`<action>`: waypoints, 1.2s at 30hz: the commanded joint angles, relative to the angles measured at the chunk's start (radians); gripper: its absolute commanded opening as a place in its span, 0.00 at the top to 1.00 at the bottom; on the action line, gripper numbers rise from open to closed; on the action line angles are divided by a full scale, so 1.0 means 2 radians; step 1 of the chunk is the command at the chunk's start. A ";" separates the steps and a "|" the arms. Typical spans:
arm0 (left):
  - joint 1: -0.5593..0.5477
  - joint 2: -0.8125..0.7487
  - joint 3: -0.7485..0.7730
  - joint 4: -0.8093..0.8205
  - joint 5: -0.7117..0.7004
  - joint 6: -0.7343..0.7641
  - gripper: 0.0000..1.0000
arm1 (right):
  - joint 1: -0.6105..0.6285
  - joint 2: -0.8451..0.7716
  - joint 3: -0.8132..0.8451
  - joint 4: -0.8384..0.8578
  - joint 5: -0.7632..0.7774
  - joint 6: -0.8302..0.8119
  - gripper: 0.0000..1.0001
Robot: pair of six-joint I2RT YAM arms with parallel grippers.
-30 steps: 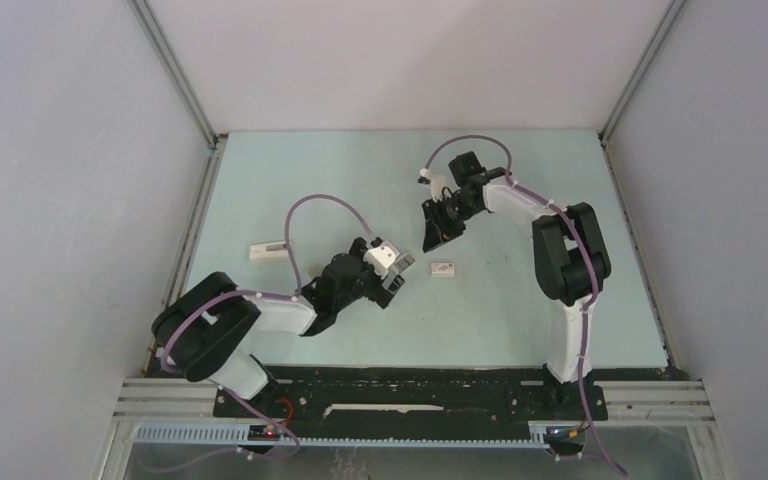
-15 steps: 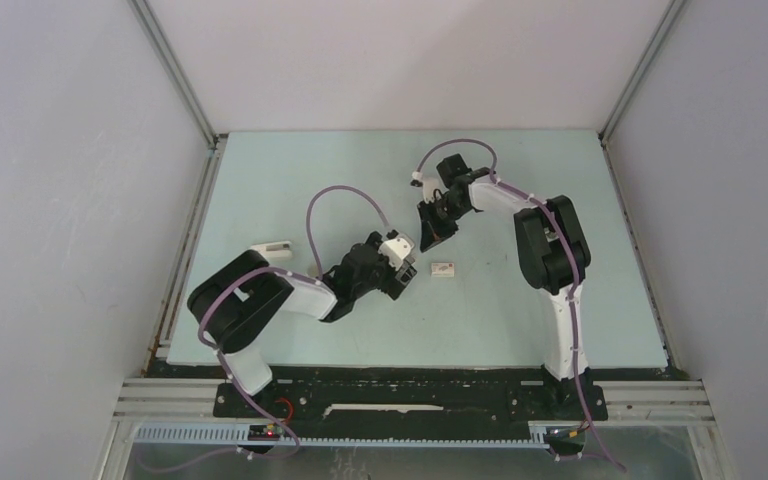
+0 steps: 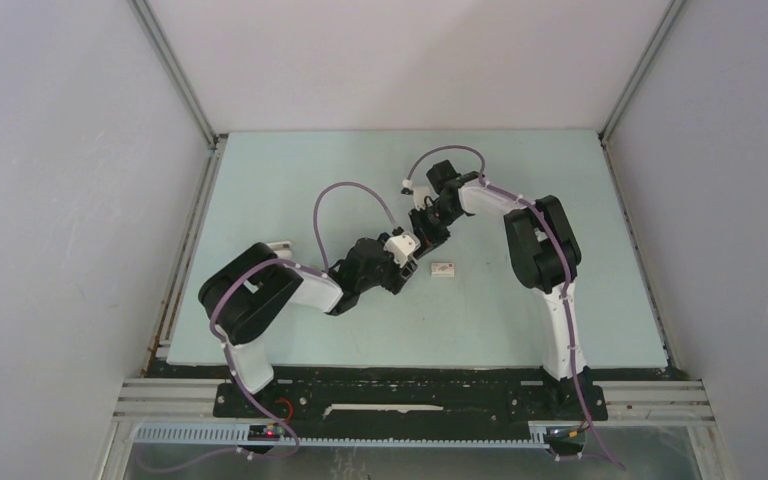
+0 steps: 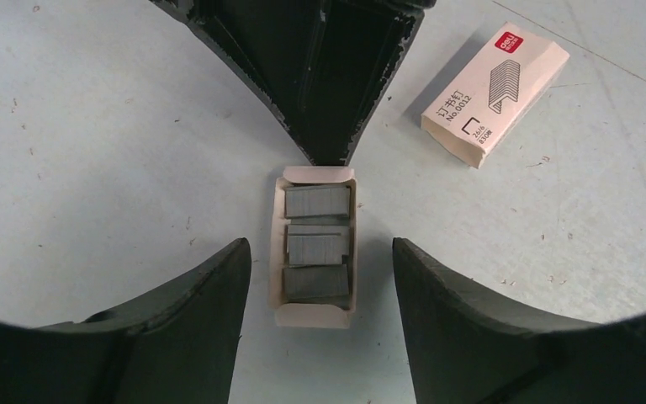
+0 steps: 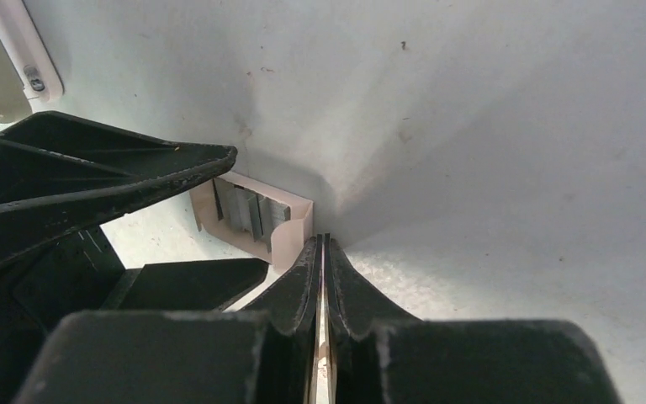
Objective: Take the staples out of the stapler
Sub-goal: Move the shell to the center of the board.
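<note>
The staples are three grey blocks lying in a small open paper tray on the table. My left gripper is open and straddles the tray's near end, with a gap on each side. My right gripper is shut with nothing seen between its fingers, and its tip rests against the tray's far end. In the right wrist view the tray sits just left of that tip. The white stapler lies at the left, half hidden behind my left arm, and it shows again in the right wrist view.
A closed white staple box lies to the right of the tray; in the top view this box sits just right of both grippers. Both arms meet over the table's middle. Grey walls surround the table.
My left gripper has moved right to straddle the tray, its jaws narrowing. My right gripper has come down and left to the tray's far end and shut.
</note>
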 commanded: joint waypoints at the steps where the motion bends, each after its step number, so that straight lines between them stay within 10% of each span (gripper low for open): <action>1: 0.005 0.008 0.017 -0.010 0.008 0.008 0.33 | 0.006 0.003 0.015 -0.009 -0.018 0.003 0.90; 13: 0.008 0.000 0.024 -0.054 0.018 0.013 0.52 | 0.013 -0.022 -0.016 -0.005 -0.037 -0.003 0.91; 36: 0.008 -0.064 -0.037 -0.072 0.077 0.036 0.51 | 0.023 -0.099 -0.080 -0.001 -0.029 -0.034 0.88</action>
